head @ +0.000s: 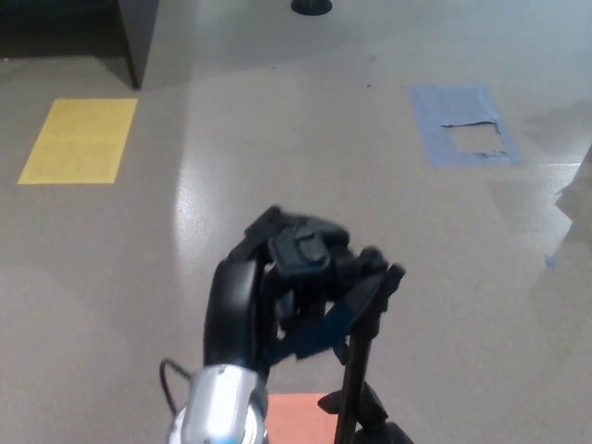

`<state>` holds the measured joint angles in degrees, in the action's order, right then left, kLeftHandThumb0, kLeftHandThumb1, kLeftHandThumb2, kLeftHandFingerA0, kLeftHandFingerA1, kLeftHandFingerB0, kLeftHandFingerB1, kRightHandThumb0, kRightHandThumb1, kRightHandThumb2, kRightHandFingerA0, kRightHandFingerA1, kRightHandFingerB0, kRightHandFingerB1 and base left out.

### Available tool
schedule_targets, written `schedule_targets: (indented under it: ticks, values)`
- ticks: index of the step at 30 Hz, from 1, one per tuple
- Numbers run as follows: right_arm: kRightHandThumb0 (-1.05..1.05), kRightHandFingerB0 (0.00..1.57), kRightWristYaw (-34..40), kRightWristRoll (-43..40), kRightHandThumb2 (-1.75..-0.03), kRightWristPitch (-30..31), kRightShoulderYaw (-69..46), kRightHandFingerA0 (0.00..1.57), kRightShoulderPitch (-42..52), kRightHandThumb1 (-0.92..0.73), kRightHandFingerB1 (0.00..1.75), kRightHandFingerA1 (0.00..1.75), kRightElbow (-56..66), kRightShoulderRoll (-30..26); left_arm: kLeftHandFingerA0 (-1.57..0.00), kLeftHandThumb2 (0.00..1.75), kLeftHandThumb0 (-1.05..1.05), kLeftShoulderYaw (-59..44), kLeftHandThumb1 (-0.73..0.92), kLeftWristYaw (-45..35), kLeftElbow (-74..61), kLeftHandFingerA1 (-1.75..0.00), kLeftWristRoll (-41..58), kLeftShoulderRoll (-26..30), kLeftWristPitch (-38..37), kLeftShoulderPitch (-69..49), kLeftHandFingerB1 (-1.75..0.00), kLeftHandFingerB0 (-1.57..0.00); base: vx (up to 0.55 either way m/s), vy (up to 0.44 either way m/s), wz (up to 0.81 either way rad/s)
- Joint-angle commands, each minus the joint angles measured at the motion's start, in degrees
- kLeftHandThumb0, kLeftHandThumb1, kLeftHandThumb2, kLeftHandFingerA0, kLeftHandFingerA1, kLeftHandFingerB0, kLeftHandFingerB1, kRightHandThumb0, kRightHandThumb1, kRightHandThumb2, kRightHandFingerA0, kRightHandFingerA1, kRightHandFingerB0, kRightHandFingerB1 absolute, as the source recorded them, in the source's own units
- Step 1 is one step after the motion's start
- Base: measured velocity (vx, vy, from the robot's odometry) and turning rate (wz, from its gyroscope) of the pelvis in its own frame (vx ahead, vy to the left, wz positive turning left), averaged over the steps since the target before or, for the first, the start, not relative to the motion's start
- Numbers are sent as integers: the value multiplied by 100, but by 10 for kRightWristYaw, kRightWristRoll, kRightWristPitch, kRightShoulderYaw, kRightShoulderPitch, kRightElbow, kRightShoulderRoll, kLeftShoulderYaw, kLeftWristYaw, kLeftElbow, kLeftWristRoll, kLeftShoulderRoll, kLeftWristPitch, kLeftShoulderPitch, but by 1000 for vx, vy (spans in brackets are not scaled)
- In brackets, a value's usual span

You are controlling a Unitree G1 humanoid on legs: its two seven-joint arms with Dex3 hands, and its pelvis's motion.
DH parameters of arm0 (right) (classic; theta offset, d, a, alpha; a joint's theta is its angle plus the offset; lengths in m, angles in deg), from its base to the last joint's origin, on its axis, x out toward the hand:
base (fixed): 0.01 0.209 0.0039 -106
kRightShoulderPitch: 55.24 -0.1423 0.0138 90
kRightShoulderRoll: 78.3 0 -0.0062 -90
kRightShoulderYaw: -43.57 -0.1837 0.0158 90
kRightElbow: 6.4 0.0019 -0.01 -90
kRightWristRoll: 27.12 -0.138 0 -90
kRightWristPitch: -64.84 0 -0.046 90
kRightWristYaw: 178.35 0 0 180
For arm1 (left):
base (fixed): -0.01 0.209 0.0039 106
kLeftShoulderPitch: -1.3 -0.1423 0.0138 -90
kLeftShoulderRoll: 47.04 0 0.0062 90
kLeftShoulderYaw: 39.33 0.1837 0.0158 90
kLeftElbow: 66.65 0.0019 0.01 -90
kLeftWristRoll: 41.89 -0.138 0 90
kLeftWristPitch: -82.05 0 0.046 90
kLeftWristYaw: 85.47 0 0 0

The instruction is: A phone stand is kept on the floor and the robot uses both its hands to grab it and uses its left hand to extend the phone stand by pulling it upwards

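Head view, single frame. The black left hand (pixel 277 277) is raised over the grey polished concrete floor (pixel 277 139), its thumb and thick fingers curled tight round the top of the slim black metal phone stand (pixel 361 333); the clamp head of the stand sits inside the grasp and a dark bluish piece juts out below it. The stand's pole runs down and out at the bottom edge of the frame, just right of the silver wrist, beside an orange patch (pixel 291 416) on the floor. Base of the stand is not visible. At the bottom edge a dark shape lies at the foot of the pole; it may be the right hand, but I cannot tell, nor whether anything is closed on the pole there. Judgement: extension appears to be in progress, extent unknown. Risks: if the lower section is not held firmly, the upward pull would lift the whole stand rather than slide the inner tube out. The pole looks slightly tilted, so a pull off its axis could bind the telescoping joint or tip the stand. The hold is on the clamp head, not the tube; the head could swivel or slip under load. A thin black cable (pixel 171 379) loops by the wrist and might snag.
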<state>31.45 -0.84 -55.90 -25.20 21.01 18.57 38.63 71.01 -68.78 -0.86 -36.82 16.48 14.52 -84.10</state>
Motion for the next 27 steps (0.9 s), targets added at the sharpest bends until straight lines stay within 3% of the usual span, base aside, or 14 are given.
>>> schedule_targets:
  ticks: [1, 2, 3, 4, 5, 6, 10, 11, 12, 13, 17, 18, 19, 27]
  values:
    - [-83, 134, 12, -16, -105, -72, -15, 144, 10, -59, 120, 132, -18, -3, -92, 61, -26, 16, 70, 12, -35, -175, 1, -105, -7, 140, -175, -63, 0, 0, 0]
    - [-83, 134, 12, -16, -105, -72, -16, 144, 10, -59, 120, 132, -18, -3, -92, 61, -26, 16, 70, 13, -34, -175, 2, -104, -7, 141, -175, -63, 0, 0, 0]
    - [-91, 133, 16, -12, -65, -78, -16, 132, 8, -80, 119, 128, -21, -4, -94, 61, -27, 13, 70, 15, -34, -175, -1, -109, -3, 170, -175, -66, 0, 0, 0]
    - [-91, 133, 18, -11, -65, -81, -16, 132, 8, -80, 119, 128, -22, -4, -94, 61, -27, 12, 70, 17, -33, -175, -2, -110, -1, 182, -175, -66, 0, 0, 0]
    - [-53, 147, 29, -7, -107, -88, -17, 145, -5, -46, 134, 135, -23, -7, -96, 61, -26, -10, 68, 26, -15, -175, -20, -114, -3, 263, -175, -70, 0, 0, 0]
    - [-55, 150, 28, -9, -108, -89, -20, 148, -8, -49, 136, 137, -24, -8, -95, 61, -27, -19, 67, 30, -10, -175, -18, -118, 2, 287, -175, -71, 0, 0, 0]
    - [-54, 152, 15, -23, -108, -83, -34, 148, -33, -48, 136, 137, -29, -9, -94, 61, -25, -71, 67, 35, 16, -175, 2, -127, 19, 393, -175, -72, 0, 0, 0]
    - [-83, 132, 16, -23, -106, -82, -36, 145, -38, -62, 118, 133, -30, -11, -95, 60, -27, -78, 68, 35, 22, -175, -2, -121, 23, 416, -175, -70, 0, 0, 0]
    - [-83, 132, 16, -23, -106, -82, -36, 145, -39, -62, 118, 133, -31, -11, -95, 60, -27, -81, 68, 36, 24, -175, -7, -117, 29, 429, -175, -70, 0, 0, 0]
    - [-53, 150, 15, -27, -107, -84, -40, 148, -42, -46, 135, 136, -29, -11, -95, 61, -27, -93, 65, 35, 38, -175, -15, -102, 24, 477, -175, -73, 0, 0, 0]
    - [-52, 149, 11, -30, -106, -89, -42, 147, -38, -45, 134, 135, -29, -13, -94, 60, -28, -145, 63, 51, 62, -175, 8, -86, 31, 578, -175, -70, 0, 0, 0]
    - [-91, 131, 4, -35, -104, -92, -46, 143, -45, -64, 118, 130, -29, -15, -91, 59, -30, -155, 64, 48, 75, -175, 11, -74, 30, 603, -174, -71, 0, 0, 0]
    - [-82, 133, 1, -37, -104, -98, -48, 145, -47, -60, 120, 132, -30, -16, -96, 61, -29, -161, 64, 45, 85, -175, 6, -57, 35, 624, -175, -72, 0, 0, 0]
    - [-89, 126, 31, -33, -101, -112, -52, 140, -37, -64, 116, 131, -30, -13, -97, 61, -28, -210, 66, 32, 174, -175, 37, -11, 9, 754, -175, -71, 0, 0, 0]
